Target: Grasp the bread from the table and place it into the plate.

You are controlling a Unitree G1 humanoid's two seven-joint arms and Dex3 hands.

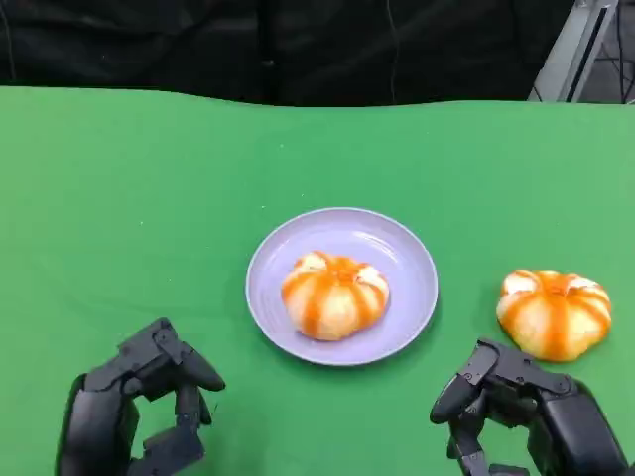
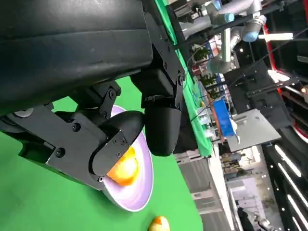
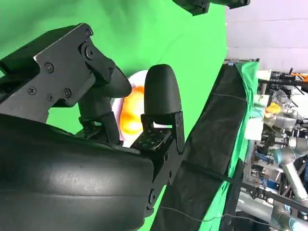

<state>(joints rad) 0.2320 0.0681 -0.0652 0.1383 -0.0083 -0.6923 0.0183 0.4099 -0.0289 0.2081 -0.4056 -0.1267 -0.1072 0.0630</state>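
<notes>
**Head view: one bun on the plate, one bun on the cloth, both hands empty**

The head view looks down on a table [image 1: 119,198] covered in green cloth. A round lavender plate [image 1: 402,260] sits near the middle of the table, a little toward the near edge. On it rests a bread bun [image 1: 335,295], pale with orange-brown glazed stripes running down from its top, lying at about the plate's centre. A second bun [image 1: 555,312] of the same kind lies directly on the cloth, to the right of the plate and apart from its rim, close to the table's right edge.

The left hand [image 1: 139,412] hovers by the near edge at the left, its black fingers bent and nearly closed, with nothing between them. The right hand [image 1: 521,412] is at the near edge on the right, just in front of the second bun and not touching it; its fingers are loosely bent and slightly separated, also holding nothing.

In the left wrist view the left hand's fingers [image 2: 161,125] are nearly closed in front of the plate [image 2: 142,192] and its bun [image 2: 124,168]. The right wrist view shows that hand's fingers [image 3: 161,94] slightly apart, with the plate bun [image 3: 131,115] seen between them.

Beyond the far edge of the table hangs a dark backdrop [image 1: 298,45].
</notes>
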